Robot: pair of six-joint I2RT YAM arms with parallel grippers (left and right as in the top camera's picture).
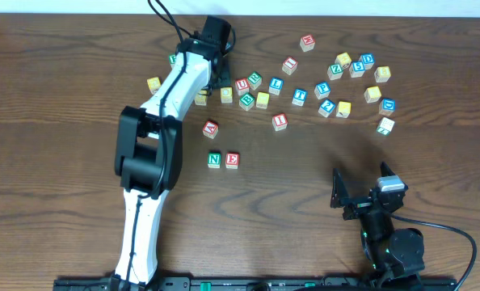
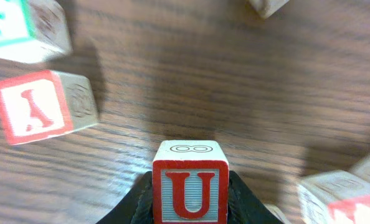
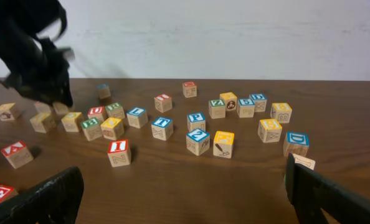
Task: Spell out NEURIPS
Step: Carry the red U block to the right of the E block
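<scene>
My left gripper [image 2: 190, 208] is shut on a red-framed U cube [image 2: 190, 180], low over the table. In the overhead view the left gripper [image 1: 217, 75] is at the back left among loose cubes, and the held cube is hidden under it. A green N cube [image 1: 214, 160] and a red E cube [image 1: 232, 160] stand side by side in the middle of the table. A red I cube [image 1: 280, 121] and a blue P cube [image 1: 322, 89] lie loose. My right gripper [image 1: 363, 200] is open and empty at the front right, and it also shows in the right wrist view [image 3: 185, 196].
Several other letter cubes are scattered across the back of the table: another red U [image 1: 242, 84], a red A [image 1: 211, 128], a blue L [image 1: 275, 83], a blue T [image 1: 300, 96] and yellow-faced cubes [image 1: 343, 59]. A red-framed cube [image 2: 45, 106] lies left of the held one.
</scene>
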